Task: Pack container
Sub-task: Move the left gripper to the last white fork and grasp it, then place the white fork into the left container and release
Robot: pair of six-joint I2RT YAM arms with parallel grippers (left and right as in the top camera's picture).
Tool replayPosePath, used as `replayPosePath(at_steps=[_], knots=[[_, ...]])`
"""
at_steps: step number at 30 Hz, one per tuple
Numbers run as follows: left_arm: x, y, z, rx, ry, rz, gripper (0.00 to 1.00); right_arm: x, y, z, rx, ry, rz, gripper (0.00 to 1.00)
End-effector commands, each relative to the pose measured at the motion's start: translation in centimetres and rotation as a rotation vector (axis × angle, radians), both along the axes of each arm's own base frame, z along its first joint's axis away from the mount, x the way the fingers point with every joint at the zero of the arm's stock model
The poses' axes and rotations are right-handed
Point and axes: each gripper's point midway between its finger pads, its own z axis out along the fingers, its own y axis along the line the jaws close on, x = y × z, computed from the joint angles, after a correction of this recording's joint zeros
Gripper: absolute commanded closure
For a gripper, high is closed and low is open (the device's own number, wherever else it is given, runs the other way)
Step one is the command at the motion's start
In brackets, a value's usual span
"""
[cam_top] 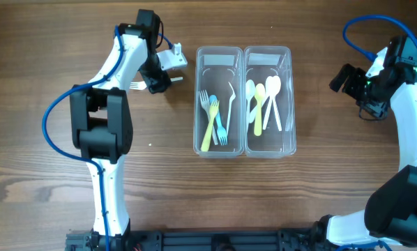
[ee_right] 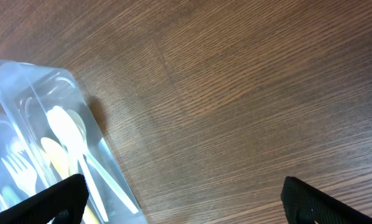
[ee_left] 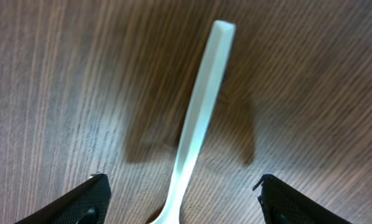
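A white plastic fork (cam_top: 135, 86) lies on the wooden table, left of two clear containers. My left gripper (cam_top: 157, 78) is low over it and open. In the left wrist view the fork's handle (ee_left: 201, 106) lies on the wood between the open jaws (ee_left: 183, 182), not gripped. The left container (cam_top: 220, 51) holds several forks (cam_top: 210, 122). The right container (cam_top: 267, 51) holds several spoons (cam_top: 263, 101). My right gripper (cam_top: 342, 78) is open and empty, to the right of the containers. The right wrist view shows its jaws (ee_right: 184, 182) over bare wood, with the spoon container (ee_right: 105, 149) at lower left.
The two containers stand side by side, touching, at the table's middle. Blue cables loop from both arms (cam_top: 55, 111) (cam_top: 365, 31). The arm bases sit at the front edge (cam_top: 104, 230).
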Motion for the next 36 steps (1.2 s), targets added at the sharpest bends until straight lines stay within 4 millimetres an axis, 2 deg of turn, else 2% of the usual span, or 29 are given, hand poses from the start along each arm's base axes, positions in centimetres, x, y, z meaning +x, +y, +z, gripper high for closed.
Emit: replayPosePath(at_steps=[1,6,12,18,23,27,28,29,30,31,36], knots=[[0.0,0.7,-0.5,0.049,0.013,-0.051,0.21,-0.1,0.1,-0.4,0.013,0.011,-0.012,0.0],[-0.2,1.3,-0.8,0.063,0.029,-0.088,0.24,-0.2,0.2,-0.4,0.015,0.019,-0.012,0.0],[-1.6,1.7,-2.7,0.074,0.108,-0.086,0.26,-0.4,0.2,-0.5,0.018,0.026,-0.012,0.0],[-2.6,1.9,-3.3,0.08,0.155,-0.087,0.35,-0.4,0.2,-0.5,0.017,0.025,-0.012,0.0],[-3.5,2.0,-3.2,0.083,0.192,-0.081,0.57,-0.3,0.2,-0.5,0.016,0.022,-0.012,0.0],[-3.6,1.5,-2.9,0.083,0.187,-0.003,0.75,-0.3,0.2,-0.5,0.017,0.022,-0.013,0.0],[-3.5,1.3,-2.7,0.082,0.183,0.032,0.8,-0.3,0.2,-0.5,0.017,0.022,-0.013,0.0],[-3.5,1.0,-2.6,0.081,0.178,0.06,0.9,-0.3,0.2,-0.5,0.017,0.022,-0.013,0.0],[-3.5,0.8,-2.4,0.08,0.174,0.084,0.93,-0.3,0.2,-0.5,0.017,0.022,-0.013,0.0],[-3.5,0.6,-2.3,0.08,0.171,0.104,0.96,-0.3,0.2,-0.5,0.017,0.022,-0.013,0.0],[-5.1,-0.5,-1.9,0.095,0.217,0.159,0.96,-0.3,0.3,-0.5,0.017,0.021,-0.011,0.0]])
